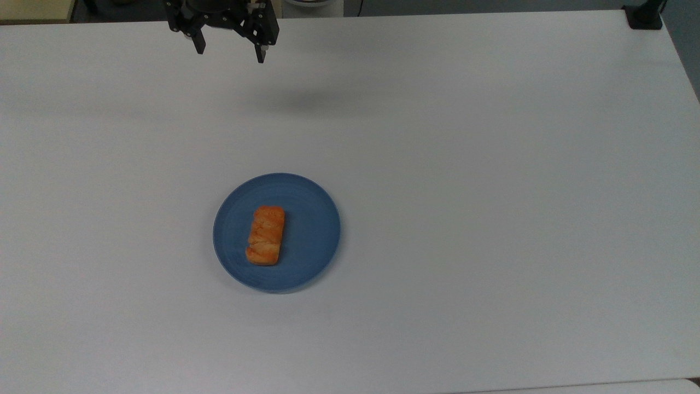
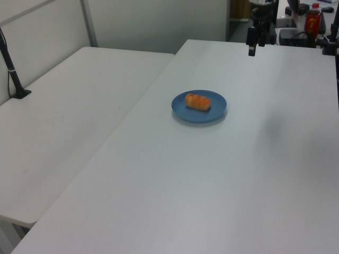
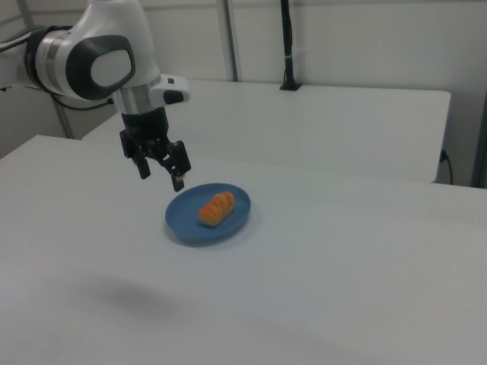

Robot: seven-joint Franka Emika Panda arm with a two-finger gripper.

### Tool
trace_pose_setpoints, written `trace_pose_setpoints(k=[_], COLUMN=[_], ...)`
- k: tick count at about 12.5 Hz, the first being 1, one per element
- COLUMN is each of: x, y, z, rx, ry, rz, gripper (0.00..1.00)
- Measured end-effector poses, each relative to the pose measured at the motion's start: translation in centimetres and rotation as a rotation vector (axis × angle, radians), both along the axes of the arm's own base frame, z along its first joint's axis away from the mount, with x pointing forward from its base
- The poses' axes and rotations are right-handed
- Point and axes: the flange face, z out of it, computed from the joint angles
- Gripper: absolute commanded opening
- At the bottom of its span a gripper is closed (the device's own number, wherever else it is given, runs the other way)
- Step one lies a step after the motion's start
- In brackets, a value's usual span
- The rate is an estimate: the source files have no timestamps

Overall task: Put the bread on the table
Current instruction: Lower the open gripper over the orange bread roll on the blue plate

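You have the bread (image 1: 266, 235) lying flat on the blue plate (image 1: 311, 241), slightly toward nine o'clock of the plate's centre in the top view, long axis running roughly twelve to six. The plate sits on the white table (image 1: 492, 219), a little toward the seven o'clock side of the table's middle in the top view. Your gripper (image 1: 231, 48) hangs in the air at twelve o'clock from the plate in the top view, near the table's far edge and well apart from the bread. Its two fingers (image 3: 179, 181) stand spread apart with nothing between them, tips pointing down. In the right view the gripper hangs at ten o'clock from the plate, clear of its rim. In the left view a second white table (image 2: 63, 116) adjoins at nine o'clock, and a red bottle (image 2: 313, 18) stands at one o'clock beyond the plate
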Motion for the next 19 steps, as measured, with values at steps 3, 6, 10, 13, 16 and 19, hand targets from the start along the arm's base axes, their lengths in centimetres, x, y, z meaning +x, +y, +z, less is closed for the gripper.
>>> trace_pose_setpoints(k=[3, 6, 10, 13, 16, 19], x=[0.2, 0.5, 2.0, 4.3, 8.4, 12.4], y=[0.0, 0.0, 0.2, 0.7, 1.3, 1.5], z=[-0.5, -1.0, -1.0, -0.3, -1.9, -5.6], rx=[-0.001, -0.003, -0.008, 0.050, 0.044, 0.023], ry=[0.008, 0.016, 0.007, -0.029, -0.080, -0.174], rz=[0.000, 0.000, 0.000, -0.022, -0.064, -0.120], gripper=[1.00, 1.00, 1.00, 1.00, 1.00, 1.00])
